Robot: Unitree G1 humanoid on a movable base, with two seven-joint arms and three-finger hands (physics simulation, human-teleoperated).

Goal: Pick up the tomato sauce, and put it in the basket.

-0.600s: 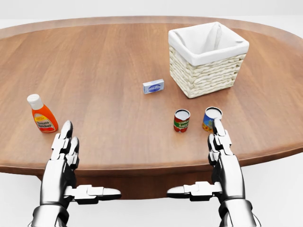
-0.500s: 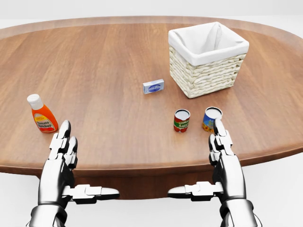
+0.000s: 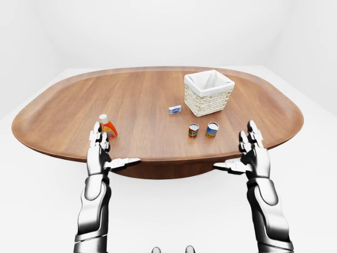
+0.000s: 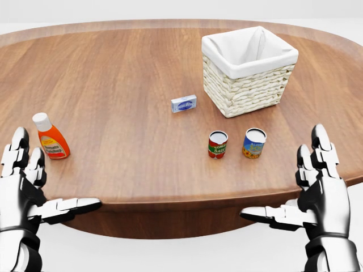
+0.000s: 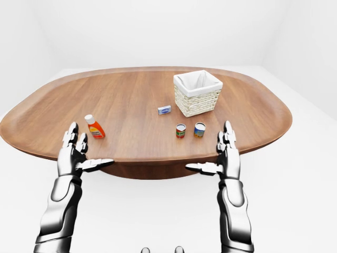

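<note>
Both hands were open, fingers spread, thumbs pointing inward, holding nothing. Left hand (image 4: 25, 187) sat at head view's bottom left, just beside the bottle (image 4: 50, 136); right hand (image 4: 317, 195) at bottom right. The sauce can (image 4: 217, 144) stood upright on the table (image 4: 113, 73) nr its lower edge, next to a blue can (image 4: 254, 142), w/ the basket (image 4: 248, 71) above them and a small box (image 4: 184, 103) to the basket's left.
</note>
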